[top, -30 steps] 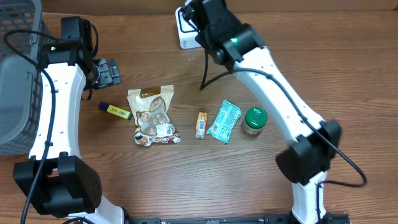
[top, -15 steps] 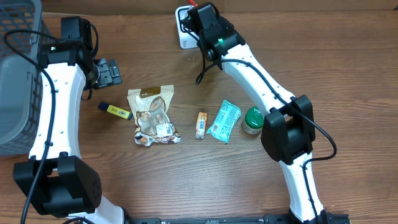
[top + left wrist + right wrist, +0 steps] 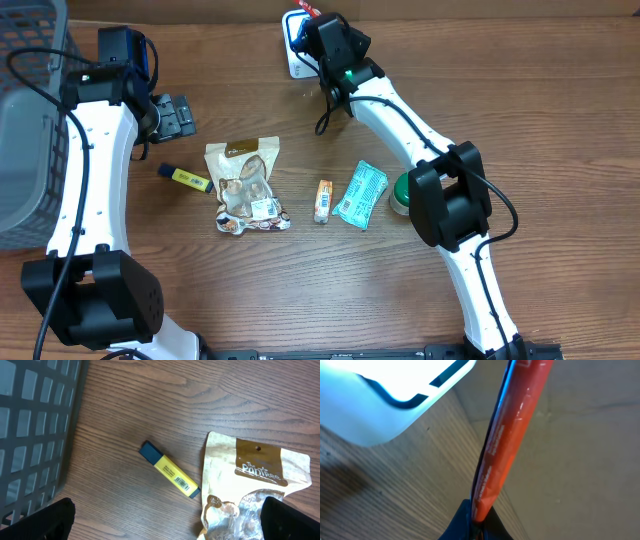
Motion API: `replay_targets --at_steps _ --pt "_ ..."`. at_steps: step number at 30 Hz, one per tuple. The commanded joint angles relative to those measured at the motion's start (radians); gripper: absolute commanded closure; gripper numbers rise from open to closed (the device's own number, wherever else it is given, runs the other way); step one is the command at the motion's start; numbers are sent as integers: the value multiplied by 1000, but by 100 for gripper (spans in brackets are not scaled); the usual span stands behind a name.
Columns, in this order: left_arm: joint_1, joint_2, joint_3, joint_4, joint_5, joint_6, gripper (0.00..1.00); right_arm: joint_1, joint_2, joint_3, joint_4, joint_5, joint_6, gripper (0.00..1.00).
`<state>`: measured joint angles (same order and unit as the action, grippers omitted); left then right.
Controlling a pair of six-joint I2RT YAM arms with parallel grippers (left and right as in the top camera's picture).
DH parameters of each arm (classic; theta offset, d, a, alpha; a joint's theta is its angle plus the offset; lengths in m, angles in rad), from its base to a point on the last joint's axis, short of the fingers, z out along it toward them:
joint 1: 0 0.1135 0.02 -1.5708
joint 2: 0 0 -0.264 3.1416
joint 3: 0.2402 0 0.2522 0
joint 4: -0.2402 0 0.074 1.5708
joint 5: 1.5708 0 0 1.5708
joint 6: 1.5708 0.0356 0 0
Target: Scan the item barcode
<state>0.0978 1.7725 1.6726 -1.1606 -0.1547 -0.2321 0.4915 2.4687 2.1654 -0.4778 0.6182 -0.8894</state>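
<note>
1. Looking down from overhead, we are seeing a brown wood-grain counter (image 3: 560, 120) filling nearly the whole view, with a paler tan strip running along its far edge.
2. We are finding a grey lattice basket (image 3: 25, 120) standing at the counter's left edge.
3. We are watching the right tool (image 3: 477, 521) pinching the lower end of a red packet (image 3: 512, 430), its jaws closed tight on it.
4. We are noting the red packet standing edge-on just beside the white scanner (image 3: 385, 400), which is sitting at the far edge of the counter. Whether the two are touching, we cannot tell.
5. We are seeing the left tool (image 3: 165, 522) hanging with its jaws spread wide and nothing in them, above a yellow highlighter (image 3: 169, 476) and a tan snack pouch (image 3: 250, 485) lying side by side.
6. We are counting, further right, a small orange bar (image 3: 322, 200), a teal packet (image 3: 360, 195) and a green-lidded jar (image 3: 400, 192) partly hidden by the right arm.
</note>
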Motion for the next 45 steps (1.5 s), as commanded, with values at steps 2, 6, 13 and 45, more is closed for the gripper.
replay_targets --at_steps 2,6,13,45 --pt "-7 -14 -1 -2 -10 8 0 -2 43 5 -6 43 -56 96" --pt "-7 -14 -1 -2 -10 8 0 0 70 1 -14 43 -62 95" --pt "-7 -14 -1 -2 -10 8 0 0 91 1 -18 43 -62 95" --pt "-7 -14 -1 -2 -10 8 0 -143 -375 2 -790 -347 711 96"
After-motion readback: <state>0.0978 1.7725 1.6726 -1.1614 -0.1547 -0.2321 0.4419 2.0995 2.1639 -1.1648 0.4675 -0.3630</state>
